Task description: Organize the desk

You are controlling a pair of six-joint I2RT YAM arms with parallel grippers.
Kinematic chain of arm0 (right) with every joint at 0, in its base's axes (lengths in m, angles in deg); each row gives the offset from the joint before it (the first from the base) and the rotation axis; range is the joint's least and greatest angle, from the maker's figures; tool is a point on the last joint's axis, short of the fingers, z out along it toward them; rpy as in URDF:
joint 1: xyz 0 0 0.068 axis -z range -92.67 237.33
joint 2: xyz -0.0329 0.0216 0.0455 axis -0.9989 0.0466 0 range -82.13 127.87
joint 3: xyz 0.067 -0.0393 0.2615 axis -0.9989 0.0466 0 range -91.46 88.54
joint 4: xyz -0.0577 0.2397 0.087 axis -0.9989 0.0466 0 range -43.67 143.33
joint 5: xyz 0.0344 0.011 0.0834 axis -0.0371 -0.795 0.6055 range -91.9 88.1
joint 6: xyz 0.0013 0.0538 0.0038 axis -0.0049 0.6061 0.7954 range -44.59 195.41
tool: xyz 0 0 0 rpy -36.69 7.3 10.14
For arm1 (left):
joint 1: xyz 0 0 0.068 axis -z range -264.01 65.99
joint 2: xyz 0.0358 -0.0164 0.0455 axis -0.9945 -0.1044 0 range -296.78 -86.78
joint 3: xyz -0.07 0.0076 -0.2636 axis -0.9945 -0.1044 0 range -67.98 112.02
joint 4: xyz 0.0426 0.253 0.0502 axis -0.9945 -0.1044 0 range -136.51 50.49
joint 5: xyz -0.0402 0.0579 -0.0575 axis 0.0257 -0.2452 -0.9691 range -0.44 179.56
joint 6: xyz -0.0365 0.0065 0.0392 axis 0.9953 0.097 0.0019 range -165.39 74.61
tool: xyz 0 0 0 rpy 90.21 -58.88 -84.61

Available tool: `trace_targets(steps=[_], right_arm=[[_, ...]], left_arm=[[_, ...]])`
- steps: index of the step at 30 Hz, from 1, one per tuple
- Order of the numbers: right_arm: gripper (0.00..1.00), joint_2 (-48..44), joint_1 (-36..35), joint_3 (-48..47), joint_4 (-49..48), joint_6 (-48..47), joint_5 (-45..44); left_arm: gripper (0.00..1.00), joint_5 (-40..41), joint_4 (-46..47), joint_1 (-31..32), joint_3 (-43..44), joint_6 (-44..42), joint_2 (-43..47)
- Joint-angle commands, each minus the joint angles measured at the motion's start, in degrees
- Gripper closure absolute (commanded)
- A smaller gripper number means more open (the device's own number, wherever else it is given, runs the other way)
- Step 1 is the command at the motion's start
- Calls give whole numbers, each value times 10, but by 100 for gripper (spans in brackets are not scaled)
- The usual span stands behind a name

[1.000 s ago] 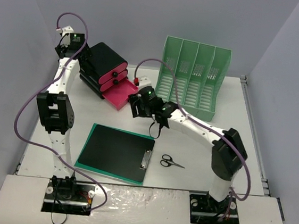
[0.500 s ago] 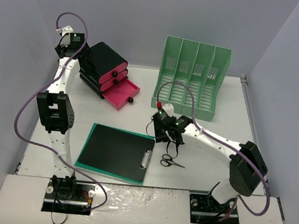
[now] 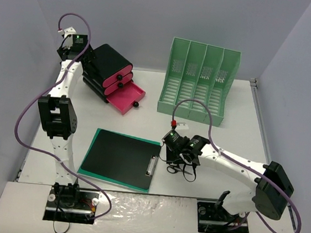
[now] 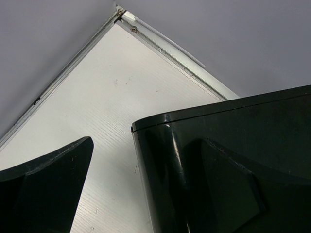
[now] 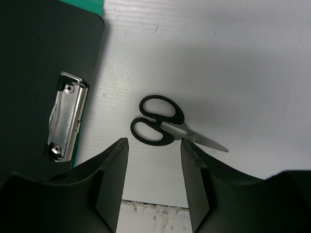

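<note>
Black-handled scissors [image 5: 158,123] lie shut on the white desk [image 5: 228,63], blades pointing right. My right gripper [image 5: 154,142] hangs just above them, open, with bare desk between its fingers and the handles just past the tips. From above, the right gripper [image 3: 180,155] covers part of the scissors [image 3: 175,169]. My left gripper [image 3: 85,60] sits open at the back of the black and pink drawer unit [image 3: 109,72]. In the left wrist view the left gripper [image 4: 146,162] straddles the unit's black corner [image 4: 194,141].
A black clipboard [image 3: 120,158] on a green sheet lies left of the scissors, its metal clip [image 5: 65,116] close to my right gripper. The unit's bottom pink drawer [image 3: 126,99] is pulled out. A mint-green file rack [image 3: 200,81] stands at the back.
My right arm has swung from beside the pink drawer toward the front and come down over the scissors, and its jaws have narrowed. The left arm has not moved.
</note>
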Motion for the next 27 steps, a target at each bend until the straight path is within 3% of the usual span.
trace_targets(steps=[1,17,27], right_arm=[[56,-8,-21,12,25,33,-4],[60,88,-87,17,19,67,-107],[60,116,-93,9,14,72,-172]], left_arm=[[10,-14,-101,-4,-20,-20,4],[10,-12,-99,-7,-26,-22,17],[10,-13,-98,-9,-28,-25,24]])
